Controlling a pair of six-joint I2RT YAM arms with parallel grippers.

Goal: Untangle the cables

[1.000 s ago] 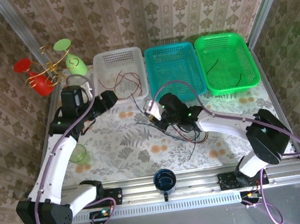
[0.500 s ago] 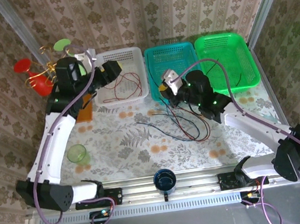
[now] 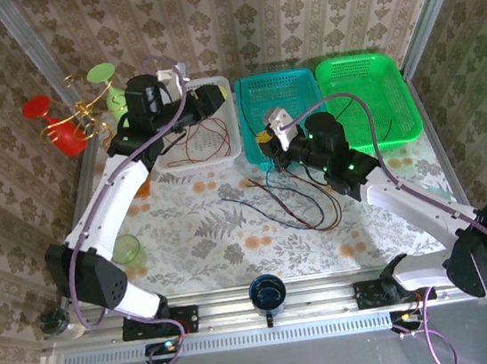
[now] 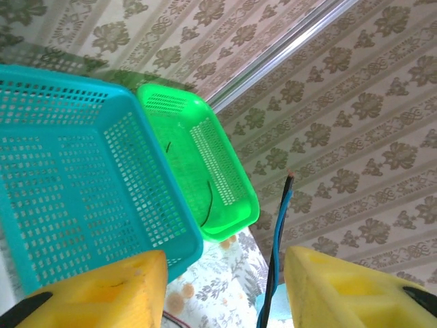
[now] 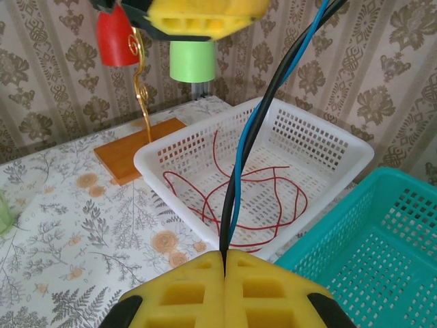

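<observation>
Patterned wallpaper is closing in a table (image 3: 201, 232) spread with a floral cloth. Right of centre in the top view, the cables (image 3: 298, 203) are lying on it in a loose tangle of black, blue and red loops. A black and blue pair (image 5: 254, 130) is running up out of that pile, and my right gripper (image 5: 224, 258) is pinching it with the yellow pads pressed fully together, at the lower left corner of the teal basket (image 3: 275, 76). My left gripper (image 4: 225, 280) is hanging over the upper right corner of the white basket (image 3: 161, 99), jaws wide apart and gripping nothing. In its wrist view the free end of the pair is standing between the fingers, apparently touching neither. A red cable (image 5: 273, 198) is already lying in the white basket, and a black strand (image 4: 208, 205) in the green basket (image 3: 358, 61). I judge that I am working the pair free so it can be split by colour. To do that well, I should be raising my right wrist slowly and watching that the red loops on the cloth are not coming up with it. My left should be closing only once one strand sits centred between its pads. A hasty pull could tighten the tangle.
</observation>
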